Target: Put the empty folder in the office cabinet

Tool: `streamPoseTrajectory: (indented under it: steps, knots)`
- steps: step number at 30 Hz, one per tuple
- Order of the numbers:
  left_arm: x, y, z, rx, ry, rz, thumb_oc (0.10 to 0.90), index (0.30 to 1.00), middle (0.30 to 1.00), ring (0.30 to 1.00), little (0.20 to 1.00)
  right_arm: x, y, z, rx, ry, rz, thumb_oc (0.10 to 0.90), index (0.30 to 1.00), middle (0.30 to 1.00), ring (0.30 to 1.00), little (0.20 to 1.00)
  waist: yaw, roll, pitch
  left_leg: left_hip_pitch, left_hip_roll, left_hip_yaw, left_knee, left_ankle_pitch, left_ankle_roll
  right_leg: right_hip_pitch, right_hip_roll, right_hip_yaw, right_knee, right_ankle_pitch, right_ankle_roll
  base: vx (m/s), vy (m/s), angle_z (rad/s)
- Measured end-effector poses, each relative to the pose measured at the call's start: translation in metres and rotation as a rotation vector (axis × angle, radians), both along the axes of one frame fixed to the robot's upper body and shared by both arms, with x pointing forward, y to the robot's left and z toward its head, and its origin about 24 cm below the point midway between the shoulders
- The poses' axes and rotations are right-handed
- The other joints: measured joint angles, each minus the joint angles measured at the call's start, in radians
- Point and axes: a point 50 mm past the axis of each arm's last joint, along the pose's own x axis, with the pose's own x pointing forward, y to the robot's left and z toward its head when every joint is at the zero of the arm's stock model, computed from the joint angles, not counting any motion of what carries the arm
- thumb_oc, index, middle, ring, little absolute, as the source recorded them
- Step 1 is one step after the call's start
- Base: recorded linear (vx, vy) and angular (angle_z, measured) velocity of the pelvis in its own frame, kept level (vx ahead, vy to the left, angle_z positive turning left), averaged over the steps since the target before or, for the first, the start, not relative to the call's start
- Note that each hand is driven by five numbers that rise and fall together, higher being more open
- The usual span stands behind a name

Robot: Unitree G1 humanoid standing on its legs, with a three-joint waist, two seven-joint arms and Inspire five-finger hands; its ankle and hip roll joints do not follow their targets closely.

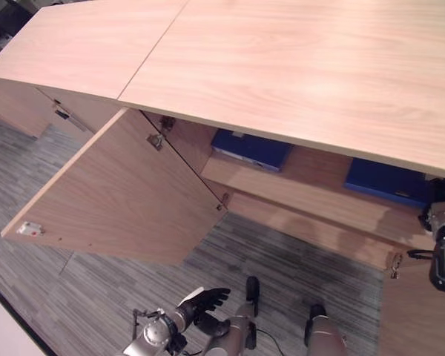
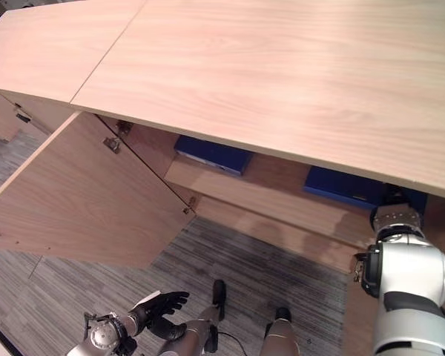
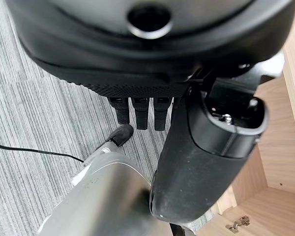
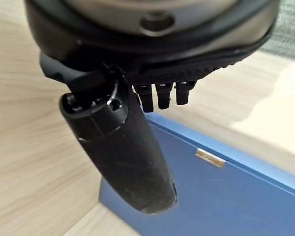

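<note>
The office cabinet [image 1: 304,67] has its left door [image 1: 119,193] swung wide open. Two blue folders lie flat on its inner shelf [image 1: 311,194], one at the left [image 1: 251,148] and one at the right [image 1: 386,182]. My right arm reaches in under the cabinet top at the right folder. In the right wrist view my right hand [image 4: 123,152] hovers open over that blue folder [image 4: 226,187], fingers straight, thumb stretched across its corner. I cannot tell whether it touches the folder. My left hand [image 1: 204,300] hangs low over the carpet, open and holding nothing.
Grey striped carpet [image 1: 282,267] lies in front of the cabinet. The open door juts far out to the left at knee height. A second door panel [image 1: 415,311] stands at the lower right. A neighbouring cabinet [image 1: 15,104] adjoins at the far left.
</note>
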Motion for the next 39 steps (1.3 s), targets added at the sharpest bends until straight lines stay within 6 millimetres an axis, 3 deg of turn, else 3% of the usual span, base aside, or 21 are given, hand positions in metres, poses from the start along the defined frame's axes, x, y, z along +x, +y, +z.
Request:
streamPoseTrajectory:
  steps: [6,14,17,20,24,27,31,39]
  knots:
    - [-0.001,0.005,-0.001,0.009,0.007,0.025,0.800,0.900,0.900,0.900,0.900,-0.001,0.015,-0.025,0.044,0.047,0.029,0.800,0.900,0.900,0.900,0.900,-0.001,-0.026,-0.013,-0.001,0.011,-0.001,0.000,-0.002,-0.002,0.004,0.008,-0.004,-0.012,0.006,-0.007,0.00,0.004,-0.01]
    - [-0.001,0.008,-0.002,0.011,0.009,0.040,0.800,0.900,0.900,0.900,0.900,0.005,0.024,-0.028,0.037,0.023,0.077,0.800,0.900,0.900,0.900,0.900,0.002,-0.025,-0.013,-0.013,0.016,0.000,0.000,0.000,-0.005,-0.012,0.017,0.001,-0.010,0.009,-0.010,-0.03,0.004,-0.02]
    - [0.001,0.008,0.000,0.008,-0.003,0.044,0.800,0.900,0.900,0.900,0.900,0.011,0.023,-0.017,-0.031,0.008,0.118,0.800,0.900,0.900,0.900,0.900,0.008,-0.015,-0.015,-0.039,0.016,0.001,0.000,0.014,-0.022,-0.047,0.017,0.007,0.003,0.009,-0.010,-0.07,0.020,-0.04]
    - [0.004,0.008,0.001,0.001,-0.017,0.043,0.800,0.900,0.900,0.900,0.900,0.015,0.011,0.006,-0.123,-0.043,0.141,0.800,0.900,0.900,0.900,0.900,0.020,0.024,-0.010,-0.064,0.015,0.000,0.000,0.025,-0.024,-0.079,0.015,0.007,0.017,0.010,-0.011,-0.03,0.025,0.00]
    - [0.003,0.009,0.000,-0.013,-0.009,0.070,0.800,0.900,0.900,0.900,0.900,0.014,0.003,0.018,-0.181,-0.035,0.139,0.800,0.900,0.900,0.900,0.900,0.022,0.060,0.005,-0.076,0.018,0.000,-0.004,0.000,-0.033,-0.092,0.017,0.006,0.025,0.007,-0.012,0.00,0.000,0.00]
    - [0.007,0.010,0.002,-0.020,-0.025,0.076,0.800,0.900,0.900,0.900,0.900,0.018,-0.001,0.037,-0.222,-0.063,0.136,0.800,0.900,0.900,0.900,0.900,0.017,0.068,0.026,-0.100,0.010,0.011,0.000,-0.074,-0.029,-0.107,0.001,0.002,-0.020,0.048,-0.021,0.02,-0.001,-0.05]
    - [0.008,0.011,0.003,-0.024,-0.032,0.079,0.800,0.900,0.900,0.900,0.900,0.021,-0.001,0.047,-0.264,-0.058,0.154,0.800,0.900,0.900,0.900,0.900,0.007,0.089,0.044,-0.098,0.010,0.018,-0.001,-0.024,-0.032,-0.100,0.012,0.016,-0.028,0.047,0.002,0.01,0.003,-0.09]
    - [0.012,0.013,0.004,-0.020,-0.039,0.084,0.800,0.900,0.900,0.900,0.900,0.020,-0.006,0.056,-0.309,-0.042,0.155,0.800,0.900,0.900,0.900,0.900,-0.015,0.090,0.069,-0.098,-0.017,-0.006,0.000,0.014,-0.025,-0.084,-0.008,0.019,-0.044,0.049,0.027,0.02,0.003,0.04]
